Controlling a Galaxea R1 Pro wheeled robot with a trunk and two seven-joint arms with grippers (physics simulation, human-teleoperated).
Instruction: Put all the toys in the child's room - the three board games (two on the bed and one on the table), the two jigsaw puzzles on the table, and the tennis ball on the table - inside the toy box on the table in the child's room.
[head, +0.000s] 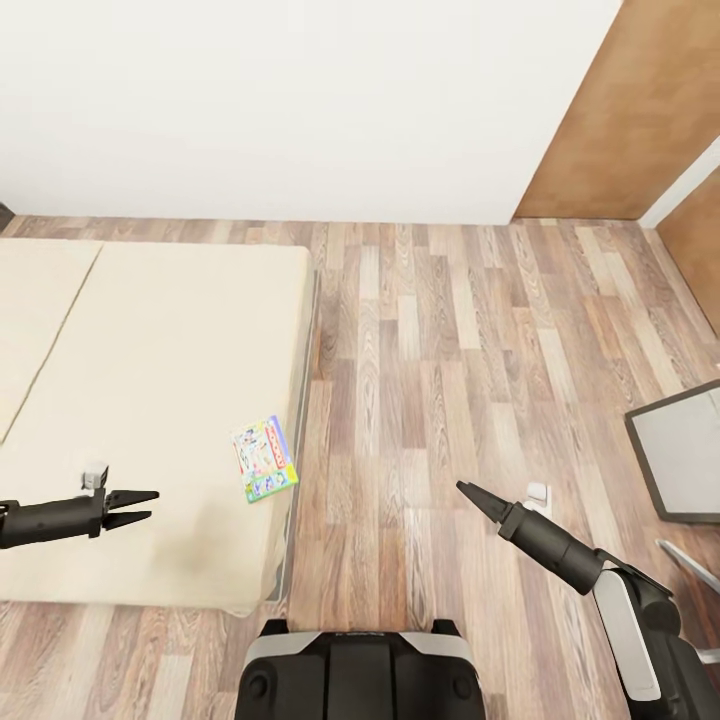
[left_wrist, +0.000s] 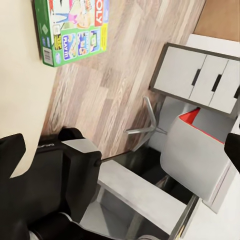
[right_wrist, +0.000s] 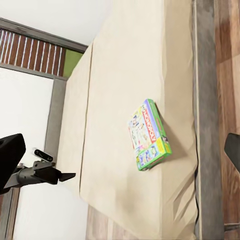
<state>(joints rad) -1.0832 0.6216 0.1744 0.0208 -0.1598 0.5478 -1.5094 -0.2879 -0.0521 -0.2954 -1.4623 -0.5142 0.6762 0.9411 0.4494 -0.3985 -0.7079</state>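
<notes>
On bed (head: 150, 400): board game (head: 264, 459), uncovered.

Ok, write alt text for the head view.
A colourful board game lies near the edge of a beige bed, above a wood-plank floor. The left claw, open, hovers over the mattress; the right claw over the floor.

This is a bedroom in a home: a beige bed (head: 150, 400) at nine o'clock, a wood-plank floor (head: 450, 350), a white wall (head: 300, 100), and a drawer unit (left_wrist: 200, 80).
</notes>
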